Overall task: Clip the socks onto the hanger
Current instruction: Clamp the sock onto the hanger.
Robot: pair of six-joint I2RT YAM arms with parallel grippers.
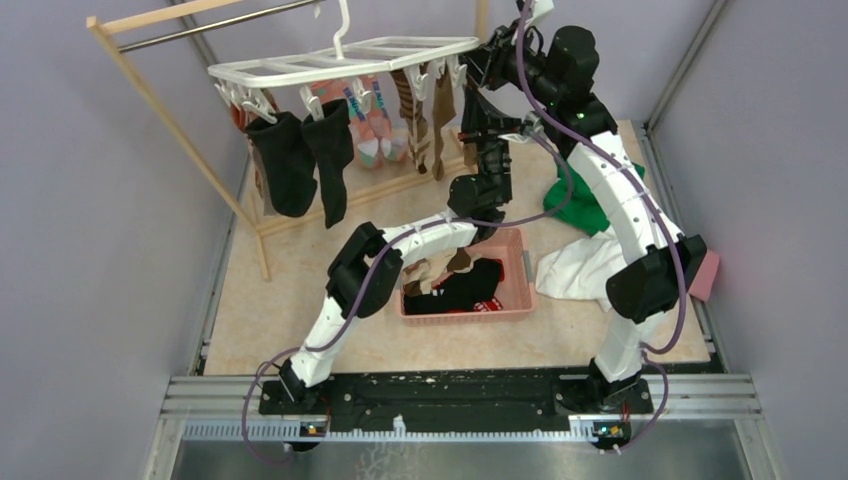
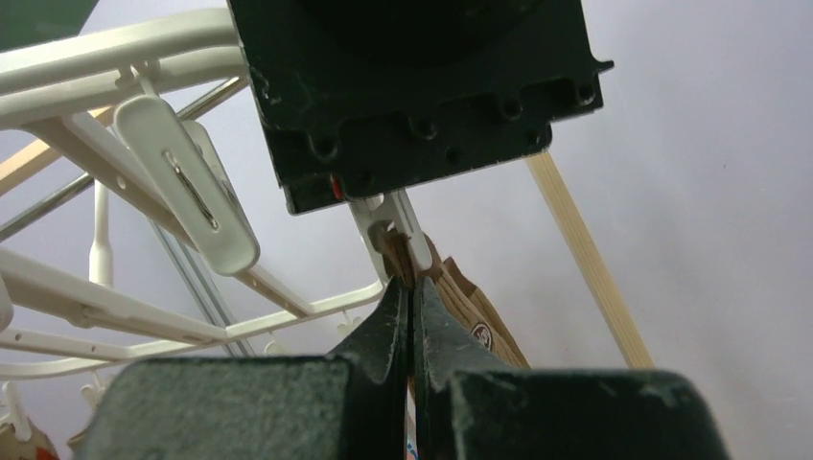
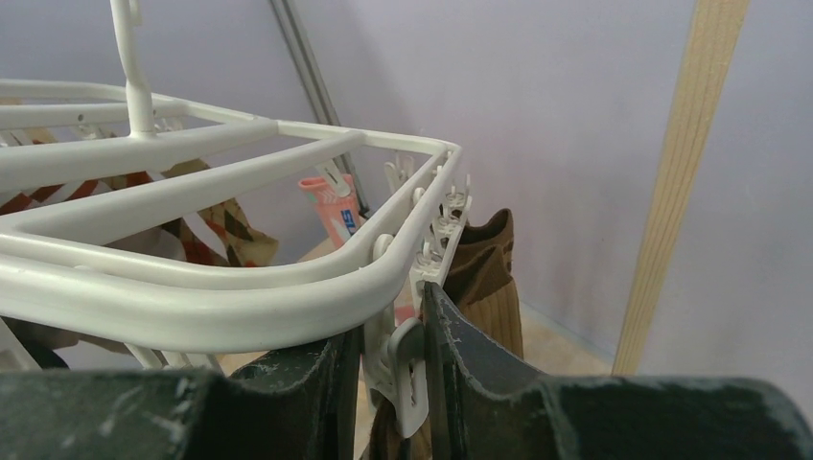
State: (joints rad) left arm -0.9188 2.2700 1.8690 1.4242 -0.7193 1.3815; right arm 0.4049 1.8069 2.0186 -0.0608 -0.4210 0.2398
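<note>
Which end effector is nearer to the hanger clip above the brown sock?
Right: the right end effector grips the clip from both sides. The left end effector is shut just beneath it, beside the brown sock.

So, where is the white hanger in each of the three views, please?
Top external: the hanger is upper centre, near the top edge.
Left wrist: its white bars fill the left side.
Right wrist: its rim crosses left to centre.
Shared landmark: the wooden rack post.

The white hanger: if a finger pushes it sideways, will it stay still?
Probably not. The hanger hangs by one hook, so it would likely swing or tilt. Its thin plastic bars look light and perhaps slightly flexible.
</note>
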